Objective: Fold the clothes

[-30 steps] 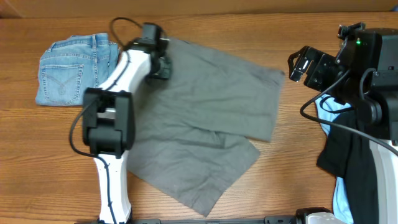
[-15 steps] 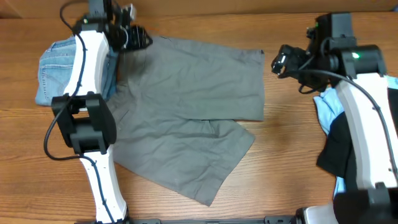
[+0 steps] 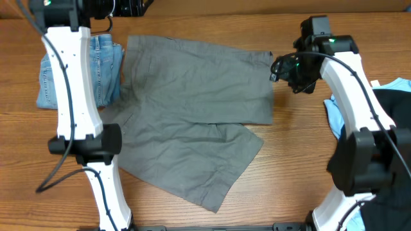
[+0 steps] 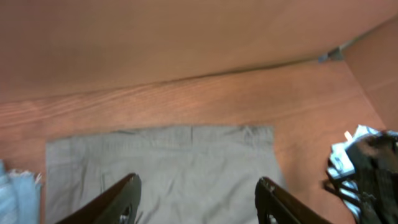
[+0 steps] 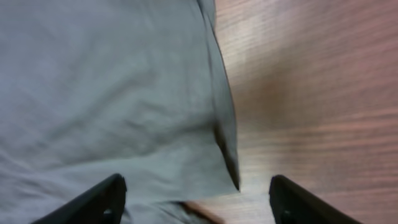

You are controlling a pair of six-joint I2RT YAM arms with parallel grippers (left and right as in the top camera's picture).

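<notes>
Two wide legs spread from the grey shorts (image 3: 199, 96), which lie flat and lightly creased on the tabletop (image 3: 302, 173), one leg overlapping the other. I judge them to be light, limp cotton that will sag and drag rather than move as a sheet, so I'd pinch them at the corners of an edge. My right pincer (image 5: 196, 186) is released and empty, with the corner of the shorts' edge directly beneath it. My left pincer (image 4: 198, 193) is also released, with the cloth below and ahead of it. A blue denim garment (image 3: 70, 74) lies beside the shorts on the left pincer's side.
</notes>
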